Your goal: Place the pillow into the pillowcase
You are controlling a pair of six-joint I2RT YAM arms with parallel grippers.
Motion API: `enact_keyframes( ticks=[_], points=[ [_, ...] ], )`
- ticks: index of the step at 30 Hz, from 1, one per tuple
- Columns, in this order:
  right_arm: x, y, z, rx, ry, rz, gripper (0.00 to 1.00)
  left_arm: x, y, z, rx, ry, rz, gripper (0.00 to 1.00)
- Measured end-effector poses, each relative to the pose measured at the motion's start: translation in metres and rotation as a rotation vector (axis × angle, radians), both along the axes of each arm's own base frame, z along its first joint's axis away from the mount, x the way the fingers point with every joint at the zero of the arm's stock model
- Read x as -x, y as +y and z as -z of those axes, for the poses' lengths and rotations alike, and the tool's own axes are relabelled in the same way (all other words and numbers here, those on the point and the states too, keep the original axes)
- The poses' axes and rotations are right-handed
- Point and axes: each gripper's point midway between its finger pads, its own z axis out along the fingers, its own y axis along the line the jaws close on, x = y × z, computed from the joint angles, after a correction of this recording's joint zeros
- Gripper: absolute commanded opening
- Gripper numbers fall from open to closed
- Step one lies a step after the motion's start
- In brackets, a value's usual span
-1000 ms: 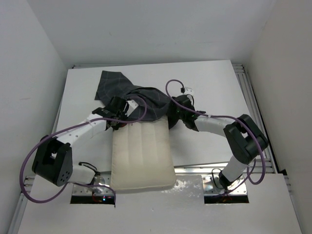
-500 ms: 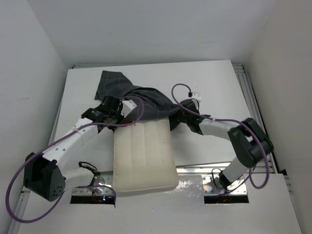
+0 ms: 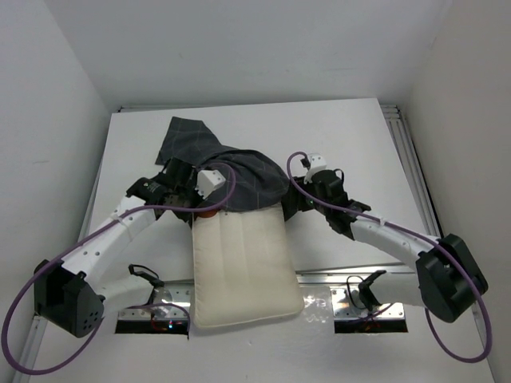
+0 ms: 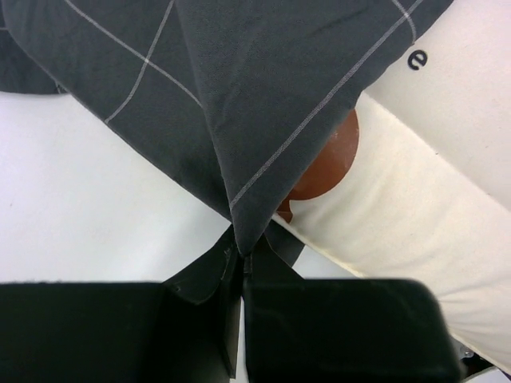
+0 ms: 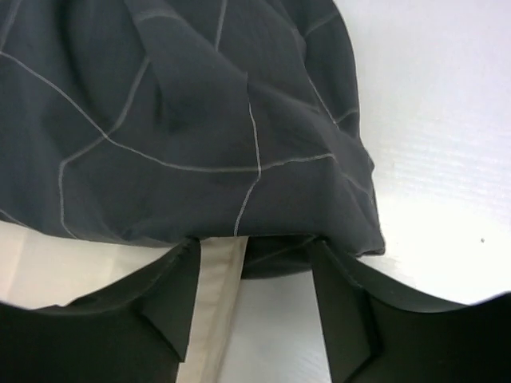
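The pillowcase (image 3: 243, 174) hides the far end of the pillow (image 3: 241, 267).

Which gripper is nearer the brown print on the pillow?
Left. The left gripper pinches the pillowcase hem right beside the brown print; the right gripper sits at the opposite far corner of the pillow.
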Motion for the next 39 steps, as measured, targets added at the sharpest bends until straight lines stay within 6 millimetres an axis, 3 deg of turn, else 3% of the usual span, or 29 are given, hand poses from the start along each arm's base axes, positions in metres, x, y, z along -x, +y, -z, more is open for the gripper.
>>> enact_keyframes(
  ticks=[4,11,16,21,23,24,27,28,35,37,39],
  points=[
    [0.003,-0.003,0.020,0.016,0.069,0.035,0.59,0.000,-0.002,0.001,0.005,0.008,0.004,0.00],
    [0.000,-0.025,0.064,0.032,0.208,0.280,0.62,0.003,0.000,0.002,-0.001,0.019,0.004,0.00],
    [0.001,-0.031,0.071,-0.004,0.240,0.382,0.69,0.004,0.001,0.002,-0.002,0.024,-0.003,0.00],
    [-0.002,-0.032,0.081,-0.058,0.233,0.419,0.69,0.006,0.001,0.002,0.000,0.029,-0.010,0.00],
    [-0.008,-0.029,0.087,-0.070,0.230,0.416,0.63,0.006,0.001,0.002,-0.001,0.031,-0.010,0.00],
    [-0.010,-0.026,0.090,-0.077,0.231,0.411,0.49,0.007,0.001,0.002,-0.001,0.031,-0.010,0.00],
    [-0.019,-0.020,0.100,-0.111,0.238,0.404,0.21,0.008,0.002,0.002,-0.003,0.036,-0.009,0.00],
    [-0.022,-0.018,0.102,-0.127,0.240,0.404,0.02,0.009,0.002,0.003,-0.004,0.040,-0.007,0.00],
    [-0.022,-0.004,0.096,-0.213,0.257,0.339,0.00,0.031,-0.002,0.003,0.028,0.077,0.093,0.00],
    [-0.014,-0.002,0.079,-0.242,0.260,0.315,0.00,0.038,-0.005,-0.006,0.055,0.083,0.115,0.00],
    [-0.006,0.002,0.054,-0.278,0.260,0.286,0.00,0.034,-0.011,-0.028,0.084,0.065,0.117,0.00]
  ],
)
